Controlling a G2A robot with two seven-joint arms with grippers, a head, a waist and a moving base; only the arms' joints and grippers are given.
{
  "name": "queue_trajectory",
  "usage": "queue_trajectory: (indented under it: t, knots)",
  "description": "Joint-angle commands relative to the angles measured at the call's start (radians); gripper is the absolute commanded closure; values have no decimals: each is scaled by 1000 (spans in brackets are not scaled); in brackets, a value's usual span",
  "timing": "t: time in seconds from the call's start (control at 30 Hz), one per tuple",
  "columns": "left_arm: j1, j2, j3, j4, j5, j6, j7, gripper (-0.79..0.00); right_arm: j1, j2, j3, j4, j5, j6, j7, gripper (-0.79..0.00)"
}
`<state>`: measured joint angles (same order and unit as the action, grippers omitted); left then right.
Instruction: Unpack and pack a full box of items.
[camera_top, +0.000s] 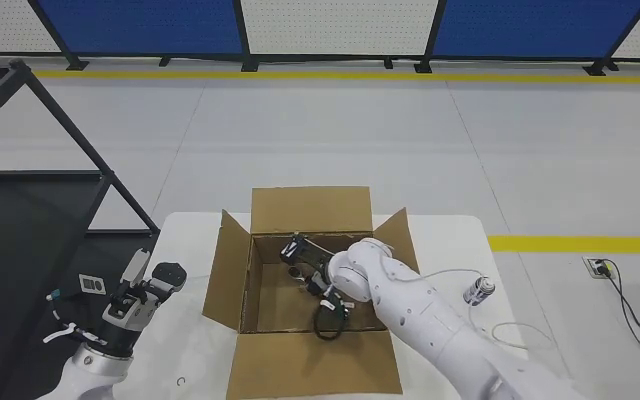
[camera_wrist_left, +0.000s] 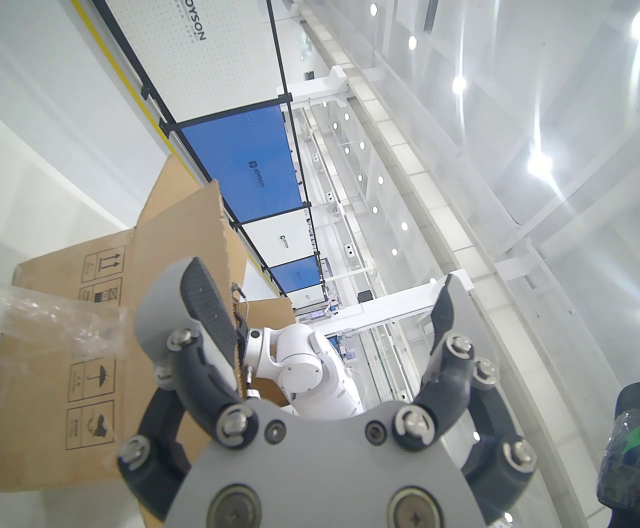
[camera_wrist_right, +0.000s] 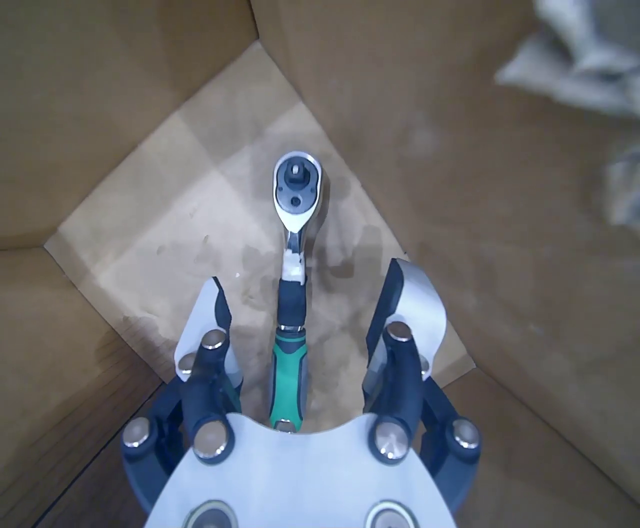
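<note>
Right wrist view: right gripper (camera_wrist_right: 306, 285) is spread wide inside the cardboard box (camera_wrist_right: 450, 150), one finger on each side of the ratchet wrench (camera_wrist_right: 296, 200), not pinching it. The wrench lies flat on the box floor, green handle nearest the gripper, chrome head farther off. Top view: left gripper (camera_top: 148, 278), also spread and holding nothing, sits above the table (camera_top: 190, 350) outside the box's left wall. A can (camera_top: 478, 291) rests on the table, right of the box.

Overhead looks down, left wrist upward, box (camera_top: 310, 210) shared
</note>
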<state>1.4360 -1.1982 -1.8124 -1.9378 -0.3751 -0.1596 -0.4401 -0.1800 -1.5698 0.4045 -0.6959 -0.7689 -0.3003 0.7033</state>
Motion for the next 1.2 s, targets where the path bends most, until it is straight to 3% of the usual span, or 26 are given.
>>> queue_trajectory:
  t: [0.0, 0.13, 0.27, 0.37, 0.43, 0.47, 0.5, 0.9, 1.17]
  knots:
    - [0, 0, 0, 0, 0, 0, 0, -785, -11, 25, 29, -42, -13, -8, -10, -542]
    - [0, 0, 0, 0, 0, 0, 0, -785, -67, 97, 115, -211, -61, -12, -13, -545]
    - [0, 0, 0, 0, 0, 0, 0, -785, -193, 193, 260, -488, -130, -8, 20, -551]
    - [0, 0, 0, 0, 0, 0, 0, -785, -335, 261, 399, -741, -198, -15, 52, -643]
    - [0, 0, 0, 0, 0, 0, 0, -785, -434, 296, 484, -897, -231, -36, 66, -662]
    - [0, 0, 0, 0, 0, 0, 0, -785, -478, 309, 524, -966, -246, -44, 65, -699]
    - [0, 0, 0, 0, 0, 0, 0, -785, -521, 321, 558, -1027, -258, -55, 62, -785]
    - [0, 0, 0, 0, 0, 0, 0, -785, -926, 395, 960, -1497, -360, -35, 17, -785]
    - [0, 0, 0, 0, 0, 0, 0, -785, -1271, 413, 1287, -1599, -309, 14, -84, -785]
